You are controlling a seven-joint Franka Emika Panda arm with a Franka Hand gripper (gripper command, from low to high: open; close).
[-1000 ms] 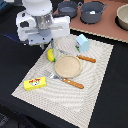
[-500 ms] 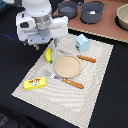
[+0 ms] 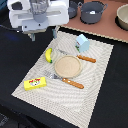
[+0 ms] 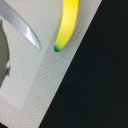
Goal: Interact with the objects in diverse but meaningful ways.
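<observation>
A robot lab's tabletop test scene is posing as a play kitchen. A woven beige placemat [image 3: 95, 87] is lying on a black table [image 3: 15, 65], and toy items are sitting on the placemat: a banana [image 3: 48, 55], a round plate [image 3: 67, 66], a pale blue carton [image 3: 83, 42]. Beyond the placemat, a grey-blue pot [image 3: 93, 11] is standing on a brown surface [image 3: 107, 29].

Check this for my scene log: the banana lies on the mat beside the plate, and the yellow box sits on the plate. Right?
Not quite. The banana does lie on the mat beside the plate, but the yellow box sits on the mat too, apart from the plate. The exterior view shows this.
</observation>
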